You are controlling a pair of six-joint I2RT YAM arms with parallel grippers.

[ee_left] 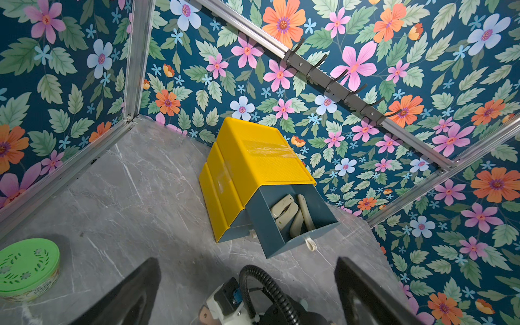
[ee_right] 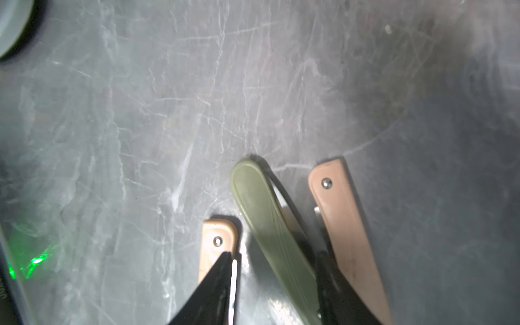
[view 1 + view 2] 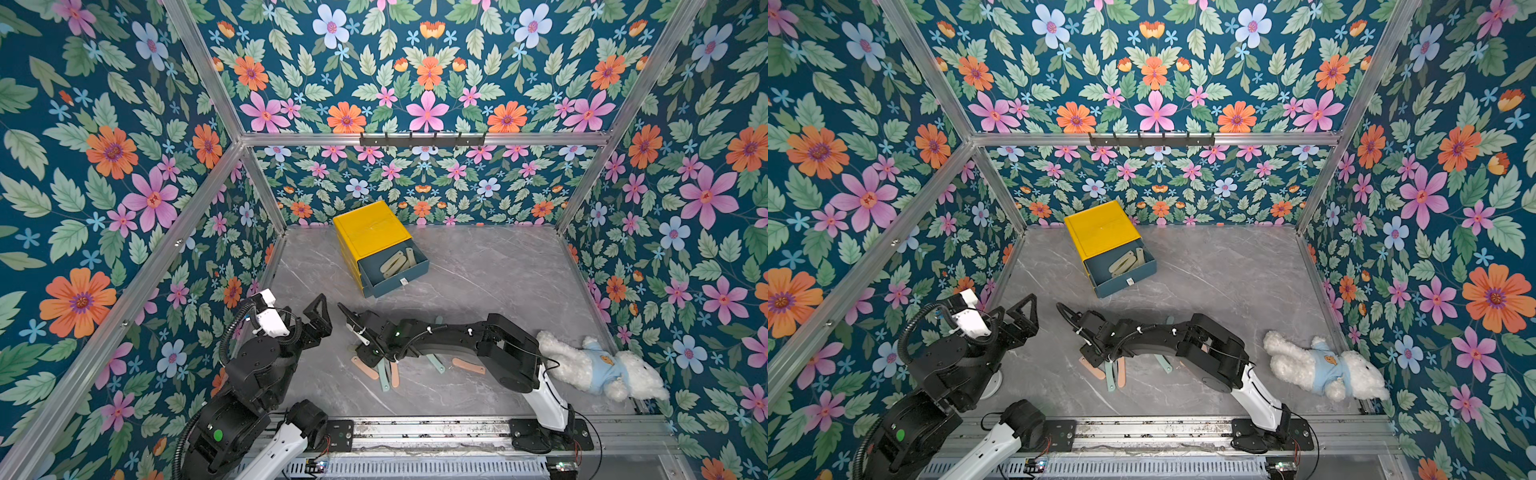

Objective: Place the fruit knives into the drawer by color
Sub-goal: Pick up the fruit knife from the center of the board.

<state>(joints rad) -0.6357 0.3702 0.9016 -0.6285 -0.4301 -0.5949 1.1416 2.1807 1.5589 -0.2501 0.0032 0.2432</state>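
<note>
Right fingers (image 2: 216, 287) stand apart astride the olive knife (image 2: 267, 219), lower centre; likely light, stiff, slick: pinch mid-handle across its width; left fingers (image 1: 126, 295) spread wide

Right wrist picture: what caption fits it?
Right tool straddling an olive knife between two pink knives on the grey table.

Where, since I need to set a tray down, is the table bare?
Widest bare patch: the table between the open drawer and the plush toy, out to the right wall. A smaller one lies between the cabinet and the left wall. Crowded: the knives under the right arm.
</note>
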